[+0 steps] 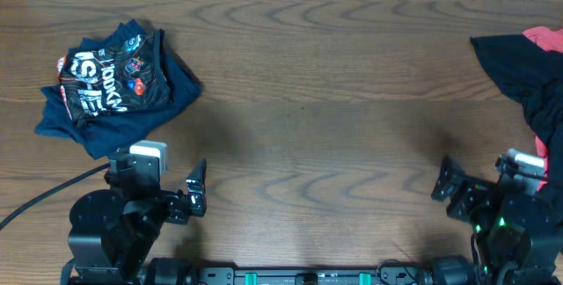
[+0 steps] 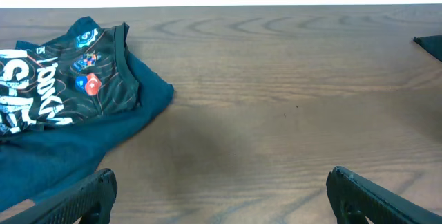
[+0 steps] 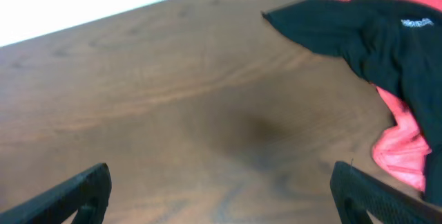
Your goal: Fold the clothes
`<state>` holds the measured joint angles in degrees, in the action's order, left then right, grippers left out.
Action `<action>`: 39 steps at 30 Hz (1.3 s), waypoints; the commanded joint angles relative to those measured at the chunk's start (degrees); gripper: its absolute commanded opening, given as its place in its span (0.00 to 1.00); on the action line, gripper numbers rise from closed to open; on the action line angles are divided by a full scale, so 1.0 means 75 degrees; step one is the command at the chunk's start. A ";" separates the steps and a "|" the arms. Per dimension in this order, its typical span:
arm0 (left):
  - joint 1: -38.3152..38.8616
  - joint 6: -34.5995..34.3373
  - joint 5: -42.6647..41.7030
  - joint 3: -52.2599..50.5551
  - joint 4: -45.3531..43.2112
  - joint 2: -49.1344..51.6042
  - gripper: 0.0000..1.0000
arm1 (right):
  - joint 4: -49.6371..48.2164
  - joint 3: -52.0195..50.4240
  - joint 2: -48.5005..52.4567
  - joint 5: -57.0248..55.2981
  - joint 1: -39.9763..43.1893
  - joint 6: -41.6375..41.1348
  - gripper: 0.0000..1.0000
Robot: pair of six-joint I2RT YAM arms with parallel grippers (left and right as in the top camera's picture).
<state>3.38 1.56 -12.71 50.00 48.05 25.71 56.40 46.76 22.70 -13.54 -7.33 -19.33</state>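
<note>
A crumpled dark blue garment with white lettering (image 1: 110, 87) lies at the table's far left; it also shows in the left wrist view (image 2: 62, 113). A black garment (image 1: 528, 74) lies over a red one (image 1: 547, 37) at the right edge; the right wrist view shows the black (image 3: 373, 37) and the red (image 3: 400, 148). My left gripper (image 1: 195, 193) is open and empty near the front edge, right of and below the blue garment (image 2: 221, 196). My right gripper (image 1: 449, 193) is open and empty near the front right, left of the black garment (image 3: 221, 196).
The brown wooden table (image 1: 325, 100) stretches between the two piles. A black cable (image 1: 44, 197) runs along the front left by the left arm's base. The table's far edge meets a white wall.
</note>
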 commanded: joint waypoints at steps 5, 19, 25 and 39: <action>-0.0017 0.0099 0.0035 -0.0041 0.0157 0.0000 0.98 | 0.1145 -0.0093 -0.0090 -0.0163 -0.0076 -0.0134 0.99; -0.0017 0.0099 0.0035 -0.0041 0.0335 0.0000 0.98 | 0.1667 -0.0093 -0.0090 -0.0160 -0.0076 -0.0137 0.99; -0.0017 0.0102 0.0035 -0.0041 0.0335 0.0000 0.98 | 0.1297 -0.0265 -0.0458 0.0064 -0.0041 0.0259 0.99; -0.0017 0.0099 0.0035 -0.0041 0.0335 0.0000 0.98 | -0.3952 -0.4130 -0.2798 0.1416 0.0487 0.1909 0.99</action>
<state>3.38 1.56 -12.69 49.89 50.61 25.76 29.93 19.77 3.75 -5.76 -4.75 -7.27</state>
